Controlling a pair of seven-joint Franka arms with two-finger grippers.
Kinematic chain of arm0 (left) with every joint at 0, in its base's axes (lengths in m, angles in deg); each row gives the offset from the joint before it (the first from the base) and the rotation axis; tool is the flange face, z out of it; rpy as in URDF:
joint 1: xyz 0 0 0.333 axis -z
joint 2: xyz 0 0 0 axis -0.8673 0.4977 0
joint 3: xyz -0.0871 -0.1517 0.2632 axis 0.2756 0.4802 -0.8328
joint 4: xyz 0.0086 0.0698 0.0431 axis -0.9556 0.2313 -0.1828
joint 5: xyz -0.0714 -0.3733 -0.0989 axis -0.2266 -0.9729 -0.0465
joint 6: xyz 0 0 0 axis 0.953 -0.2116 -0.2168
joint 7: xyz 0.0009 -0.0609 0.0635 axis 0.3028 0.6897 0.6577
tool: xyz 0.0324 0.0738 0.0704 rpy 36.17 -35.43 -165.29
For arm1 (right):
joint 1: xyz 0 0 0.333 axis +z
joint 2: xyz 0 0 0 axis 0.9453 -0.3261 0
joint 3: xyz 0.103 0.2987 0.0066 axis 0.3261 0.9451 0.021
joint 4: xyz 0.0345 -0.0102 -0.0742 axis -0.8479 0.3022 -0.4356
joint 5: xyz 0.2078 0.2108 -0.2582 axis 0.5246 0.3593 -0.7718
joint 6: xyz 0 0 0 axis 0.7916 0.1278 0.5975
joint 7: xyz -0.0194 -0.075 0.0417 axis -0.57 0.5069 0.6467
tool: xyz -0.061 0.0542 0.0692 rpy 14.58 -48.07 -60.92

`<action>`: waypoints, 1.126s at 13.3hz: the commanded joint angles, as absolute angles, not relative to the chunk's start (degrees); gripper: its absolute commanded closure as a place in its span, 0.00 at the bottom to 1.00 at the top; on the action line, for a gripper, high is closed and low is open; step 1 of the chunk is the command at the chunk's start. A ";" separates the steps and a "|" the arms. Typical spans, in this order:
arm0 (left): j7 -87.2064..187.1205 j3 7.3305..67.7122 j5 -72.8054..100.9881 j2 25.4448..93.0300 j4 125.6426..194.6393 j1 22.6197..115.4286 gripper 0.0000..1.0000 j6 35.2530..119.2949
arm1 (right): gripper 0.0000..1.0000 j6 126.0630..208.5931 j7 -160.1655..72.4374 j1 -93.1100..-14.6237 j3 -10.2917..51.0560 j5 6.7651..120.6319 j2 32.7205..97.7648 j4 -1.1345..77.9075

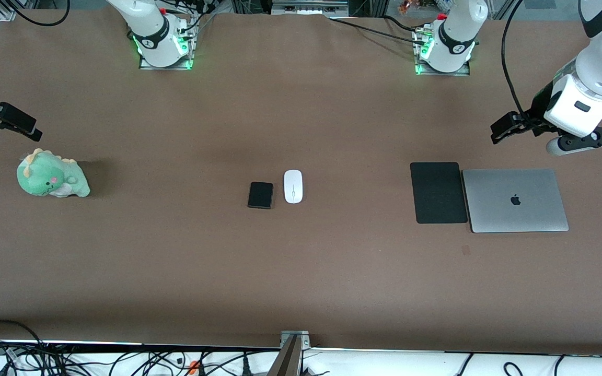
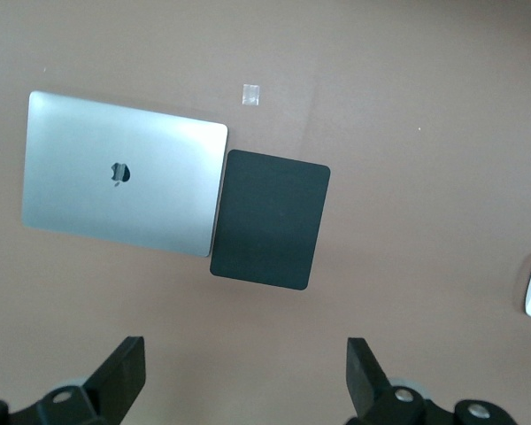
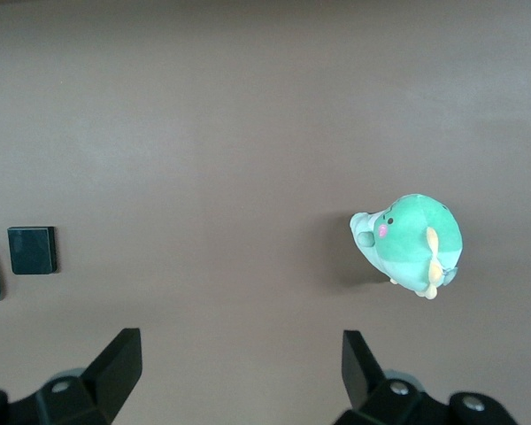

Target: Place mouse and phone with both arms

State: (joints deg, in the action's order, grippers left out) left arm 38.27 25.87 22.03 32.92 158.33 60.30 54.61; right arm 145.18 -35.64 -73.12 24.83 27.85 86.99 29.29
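Table (image 1: 301,271) brown w/ mouse (image 1: 293,186) beside phone (image 1: 261,195) mid-surface; both arms' jaws released, holding nothing.

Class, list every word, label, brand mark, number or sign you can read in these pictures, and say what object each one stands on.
No readable words or numbers anywhere.
Apple logo, a sign without letters: on the lid of the closed silver laptop.
Small round marks on the two arm bases: too small to read.
Mouse, phone and mouse pad: no markings visible.
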 commanded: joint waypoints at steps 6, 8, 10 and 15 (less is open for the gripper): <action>43.14 26.14 23.17 32.91 156.93 59.89 0.00 54.15 | 0.00 145.57 -36.02 -73.60 25.22 27.12 87.83 29.89; 42.87 26.14 23.17 32.83 156.93 59.71 0.00 53.89 | 0.00 145.57 -36.11 -73.60 25.22 27.20 87.83 29.98; 42.61 26.14 23.17 32.91 156.93 59.71 0.00 53.89 | 0.00 145.57 -36.11 -73.60 25.22 27.29 87.83 29.89; 42.96 26.14 23.17 32.82 156.84 59.62 0.00 53.89 | 0.00 145.31 -36.02 -73.60 25.22 27.47 87.83 29.98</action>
